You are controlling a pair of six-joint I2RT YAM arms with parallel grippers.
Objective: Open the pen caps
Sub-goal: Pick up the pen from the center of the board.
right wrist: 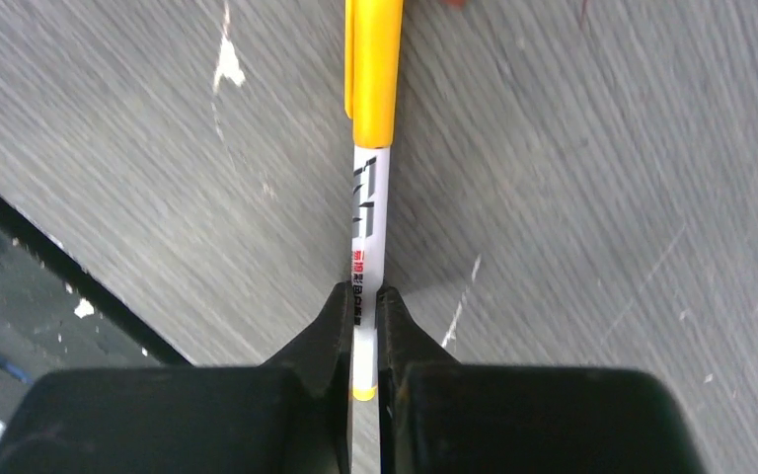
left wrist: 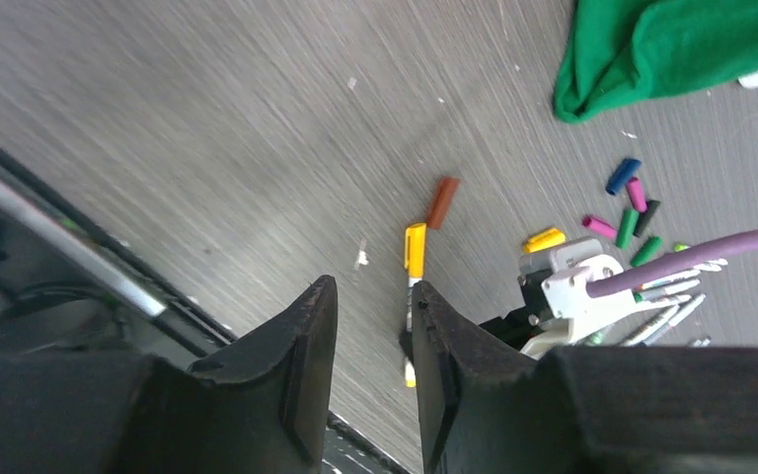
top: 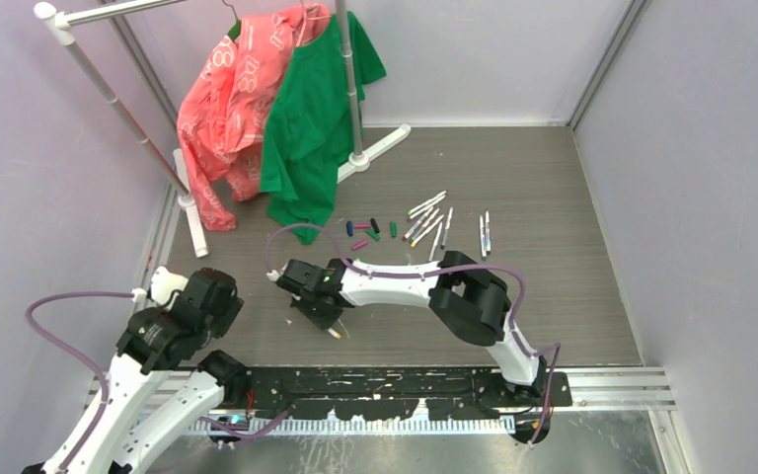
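My right gripper is shut on the white barrel of a pen, near its yellow-tipped end. The pen's yellow cap is still on, pointing away from the fingers. In the top view this gripper is low over the table left of centre. My left gripper is open and empty, to the left of the held pen, not touching it. Loose caps lie beyond: brown, yellow, blue, magenta, green. Several uncapped pens lie mid-table.
A clothes rack with a pink shirt and a green shirt stands at the back left, its base foot on the table. A black rail runs along the near edge. Walls close in on both sides.
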